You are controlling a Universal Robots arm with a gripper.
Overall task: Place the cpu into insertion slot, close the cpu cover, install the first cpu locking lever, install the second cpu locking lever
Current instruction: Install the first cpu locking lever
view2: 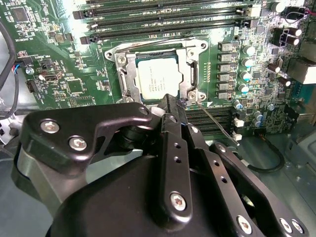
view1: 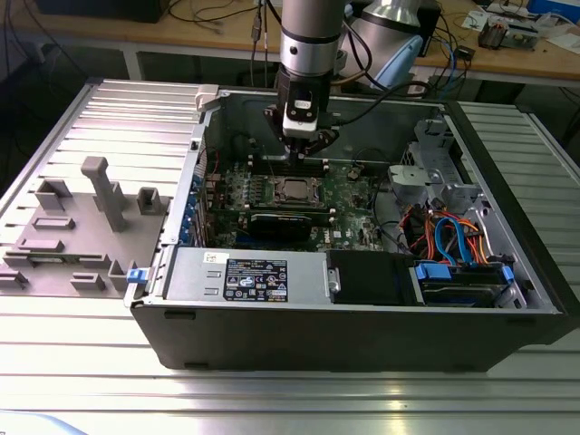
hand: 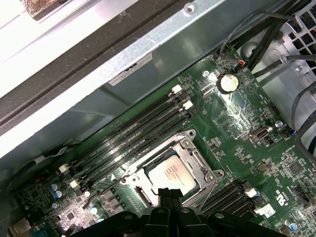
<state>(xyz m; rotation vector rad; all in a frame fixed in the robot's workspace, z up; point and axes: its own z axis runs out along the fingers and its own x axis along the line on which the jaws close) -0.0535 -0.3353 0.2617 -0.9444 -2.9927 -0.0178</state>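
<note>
Cpu (view2: 159, 79), flat grey-silver sq, sits w/in shiny metal cpu cover (view2: 129, 74); black hand (view2: 172, 103) pinched closed.

I can't make out a single word from here. In the exterior view a black-and-white label (view1: 256, 279) sits on the power supply housing (view1: 308, 276) at the near side. A small white sticker (view1: 215, 258) lies towards the exterior view's left of it. Both carry print too fine to read. The cpu (view2: 159, 79) shows faint lines of print in the second wrist view. A strip label (hand: 131, 70) is on the case wall (hand: 197, 44) in the first wrist view. Neither is legible.
</note>
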